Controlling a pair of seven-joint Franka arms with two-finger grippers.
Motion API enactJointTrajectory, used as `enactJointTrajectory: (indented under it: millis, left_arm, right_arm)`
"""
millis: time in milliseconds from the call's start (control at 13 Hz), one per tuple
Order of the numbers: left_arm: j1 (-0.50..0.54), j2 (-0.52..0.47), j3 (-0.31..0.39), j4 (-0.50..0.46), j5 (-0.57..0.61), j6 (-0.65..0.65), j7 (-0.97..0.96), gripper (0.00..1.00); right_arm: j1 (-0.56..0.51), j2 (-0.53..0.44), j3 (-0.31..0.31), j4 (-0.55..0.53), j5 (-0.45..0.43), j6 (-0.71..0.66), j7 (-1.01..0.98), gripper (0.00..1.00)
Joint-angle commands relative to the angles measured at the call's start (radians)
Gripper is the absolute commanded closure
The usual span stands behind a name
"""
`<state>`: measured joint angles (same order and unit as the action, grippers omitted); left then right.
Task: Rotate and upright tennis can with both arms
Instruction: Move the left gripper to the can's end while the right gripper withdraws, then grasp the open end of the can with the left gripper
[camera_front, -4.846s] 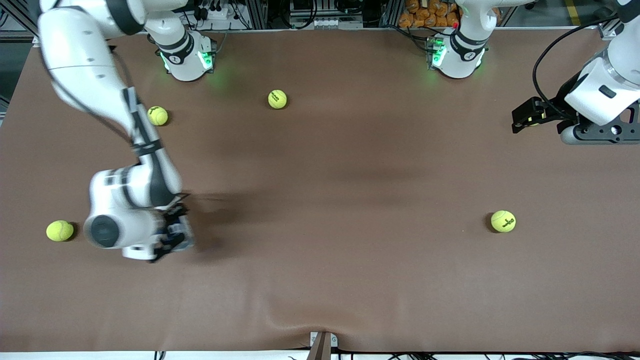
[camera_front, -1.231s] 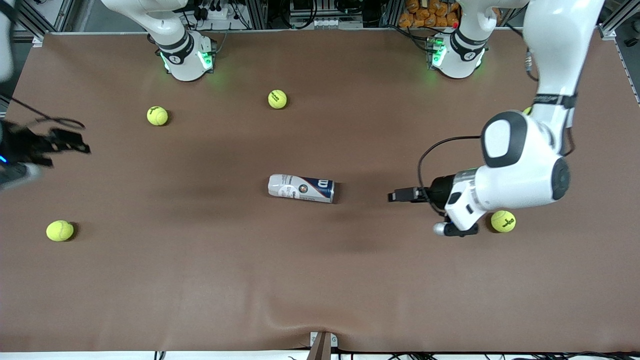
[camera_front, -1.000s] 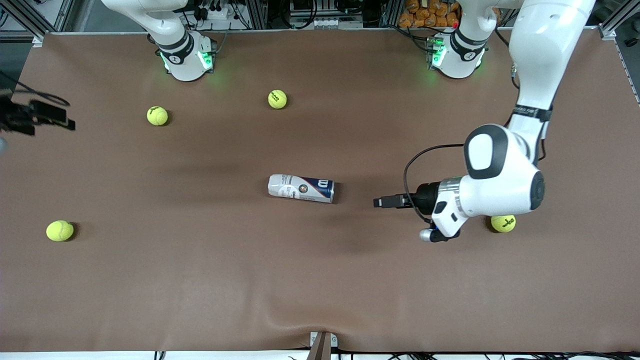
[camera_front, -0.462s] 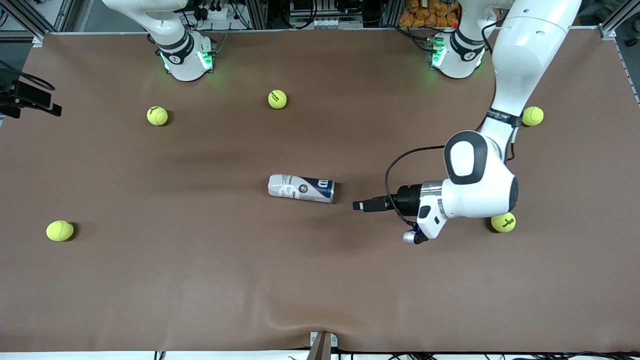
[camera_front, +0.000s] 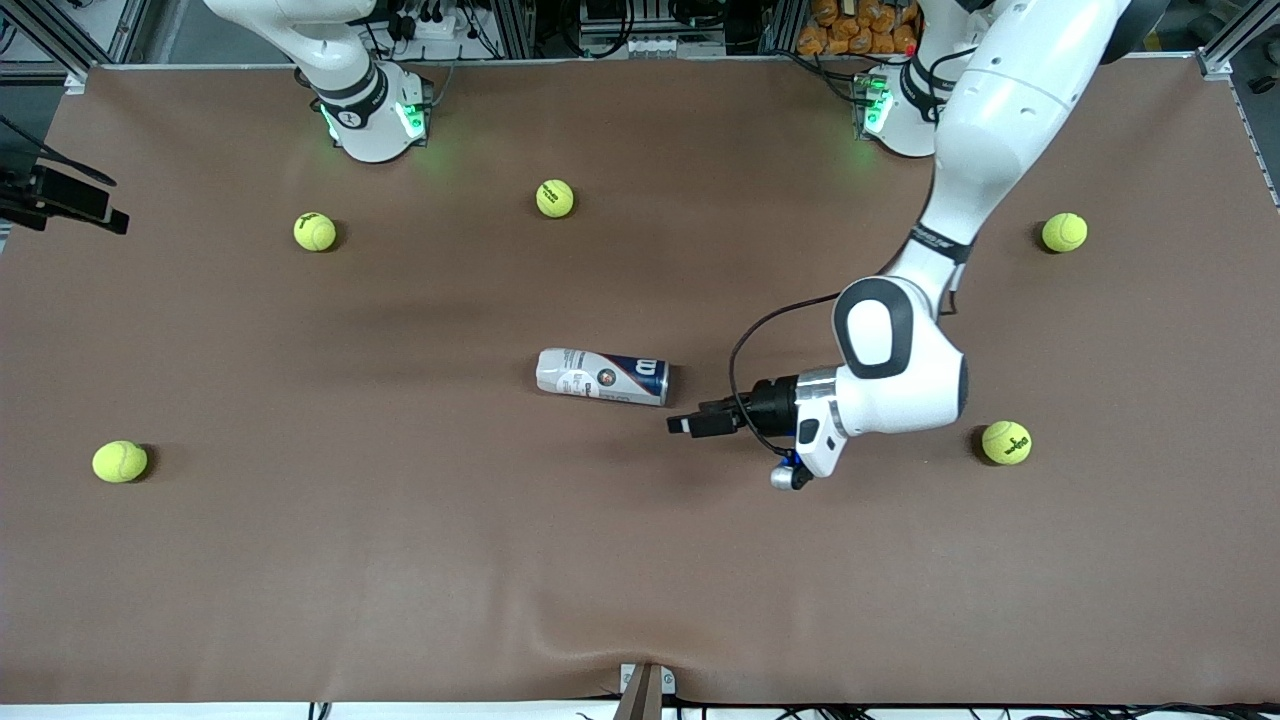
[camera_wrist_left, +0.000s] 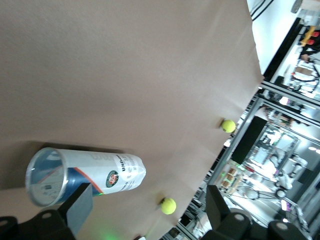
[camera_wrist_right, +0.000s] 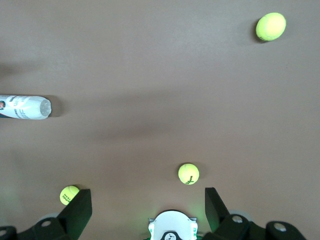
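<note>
The tennis can (camera_front: 602, 376) lies on its side in the middle of the table, its navy band and metal rim pointing toward the left arm's end. My left gripper (camera_front: 690, 424) hovers low over the table just off that rimmed end, open and not touching it. In the left wrist view the can (camera_wrist_left: 95, 169) shows its round end, with one finger (camera_wrist_left: 80, 206) in front of it and the left gripper (camera_wrist_left: 148, 200) empty. My right gripper (camera_front: 65, 196) waits over the table's edge at the right arm's end, open. The right wrist view shows the can (camera_wrist_right: 25, 107) far from the right gripper (camera_wrist_right: 147, 202).
Several yellow-green tennis balls lie scattered: two (camera_front: 315, 231) (camera_front: 555, 198) near the right arm's base, one (camera_front: 120, 461) at the right arm's end, and two (camera_front: 1006, 442) (camera_front: 1064, 232) at the left arm's end. The brown table cover has a wrinkle at its front edge (camera_front: 560, 625).
My left arm has swung across the table toward the can, bringing its open gripper close to the can's navy end. The right gripper has moved up and out to the table's edge.
</note>
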<state>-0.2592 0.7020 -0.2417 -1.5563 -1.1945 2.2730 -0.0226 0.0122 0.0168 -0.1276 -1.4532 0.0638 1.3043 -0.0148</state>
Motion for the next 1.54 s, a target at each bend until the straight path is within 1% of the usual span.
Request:
enactJointTrajectory:
  millis: [0, 77, 308, 385, 538, 615, 692, 846, 1000, 1154, 1462]
  left_arm:
    - [0.006, 0.016, -0.002, -0.062, -0.15, 0.016, 0.181, 0.0]
    - [0.006, 0.017, -0.002, -0.088, -0.198, 0.016, 0.235, 0.0]
    - [0.005, 0.022, -0.002, -0.114, -0.221, 0.014, 0.273, 0.0]
    - [0.005, 0.024, -0.004, -0.125, -0.226, 0.014, 0.298, 0.06]
    - [0.001, 0.042, -0.004, -0.146, -0.296, 0.013, 0.386, 0.19]
    - [0.001, 0.057, -0.004, -0.149, -0.336, 0.01, 0.442, 0.21]
    - [0.0, 0.07, -0.004, -0.149, -0.359, 0.008, 0.469, 0.21]
    - [-0.009, 0.085, -0.013, -0.149, -0.381, 0.008, 0.486, 0.23]
    - [-0.011, 0.093, -0.019, -0.149, -0.389, 0.008, 0.49, 0.34]
    - [-0.021, 0.105, -0.031, -0.151, -0.427, 0.008, 0.515, 0.39]
    - [-0.023, 0.113, -0.033, -0.172, -0.439, 0.008, 0.547, 0.42]
  right_arm:
    - [0.015, -0.049, 0.017, -0.035, -0.062, 0.007, 0.006, 0.0]
    - [0.02, -0.049, 0.019, -0.032, -0.077, 0.009, -0.01, 0.0]
    - [0.015, -0.04, 0.017, -0.035, -0.078, 0.018, -0.037, 0.0]
    - [0.014, -0.04, 0.017, -0.035, -0.078, 0.021, -0.037, 0.0]
    - [0.017, -0.038, 0.017, -0.024, -0.079, 0.055, -0.04, 0.0]
    - [0.015, -0.043, 0.017, -0.03, -0.078, 0.053, -0.043, 0.0]
    - [0.014, -0.043, 0.016, -0.033, -0.078, 0.056, -0.045, 0.0]
    - [0.009, -0.038, 0.014, -0.032, -0.076, 0.081, -0.045, 0.0]
    - [0.012, -0.038, 0.014, -0.032, -0.076, 0.082, -0.043, 0.0]
    - [0.009, -0.034, 0.014, -0.032, -0.076, 0.092, -0.042, 0.0]
    - [0.012, -0.031, 0.013, -0.032, -0.076, 0.095, -0.042, 0.0]
